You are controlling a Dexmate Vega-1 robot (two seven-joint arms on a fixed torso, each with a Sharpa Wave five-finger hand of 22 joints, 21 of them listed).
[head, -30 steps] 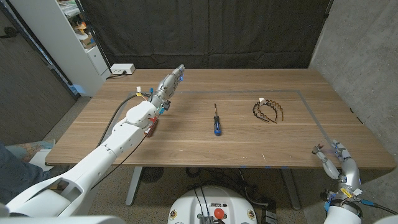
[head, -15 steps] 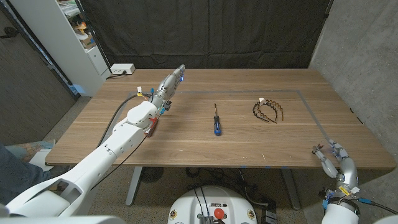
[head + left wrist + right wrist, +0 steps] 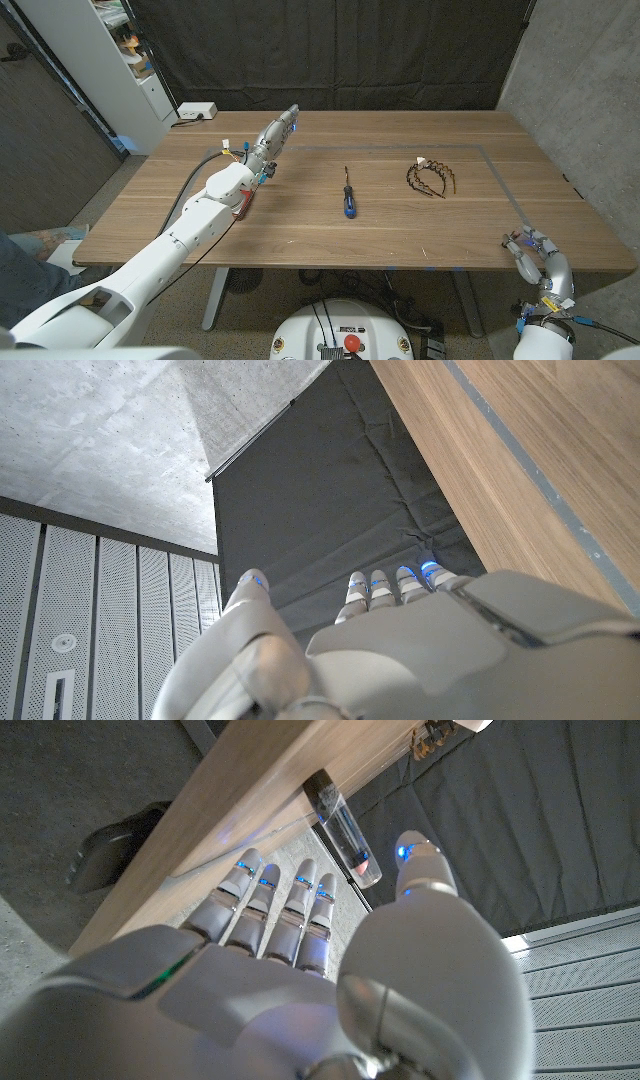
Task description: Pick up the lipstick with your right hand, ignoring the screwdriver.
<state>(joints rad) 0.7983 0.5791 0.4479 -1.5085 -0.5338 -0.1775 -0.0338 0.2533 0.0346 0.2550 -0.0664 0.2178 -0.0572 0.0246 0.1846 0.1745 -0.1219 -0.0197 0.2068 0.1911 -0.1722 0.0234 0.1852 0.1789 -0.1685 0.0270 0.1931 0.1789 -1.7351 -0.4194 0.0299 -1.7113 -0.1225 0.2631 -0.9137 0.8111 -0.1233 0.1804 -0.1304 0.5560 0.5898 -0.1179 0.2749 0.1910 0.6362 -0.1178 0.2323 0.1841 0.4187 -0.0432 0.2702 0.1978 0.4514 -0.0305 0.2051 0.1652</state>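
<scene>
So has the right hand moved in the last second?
Yes: the right hand has dropped slightly lower, with barely any level movement.

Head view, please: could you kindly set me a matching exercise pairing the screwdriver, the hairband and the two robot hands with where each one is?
Things:
1. screwdriver
2. toothed hairband
3. left hand
4. right hand

Places:
A. by the table's near right corner
B. over the table's left part, fingers pointing toward the far edge
C. lying at the table's middle
D. lying on the table, right of the middle

Pairs: 1-C, 2-D, 3-B, 4-A
</scene>
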